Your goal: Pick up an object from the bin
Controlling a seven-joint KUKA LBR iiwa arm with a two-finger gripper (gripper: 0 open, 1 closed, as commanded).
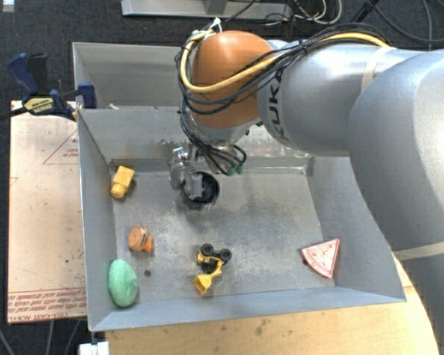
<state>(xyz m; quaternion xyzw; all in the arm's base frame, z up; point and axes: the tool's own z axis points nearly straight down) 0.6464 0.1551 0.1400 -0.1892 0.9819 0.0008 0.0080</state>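
The gripper (pixel 196 188) hangs near the bin's (pixel 96 198) back wall, open or closed I cannot tell, so next it must reach 1 toy, maybe the yellow block (pixel 122 181) near the back left corner.

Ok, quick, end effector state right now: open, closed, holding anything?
End effector: cannot be told from this angle; it hangs low over the bare floor of the bin, near the back wall.
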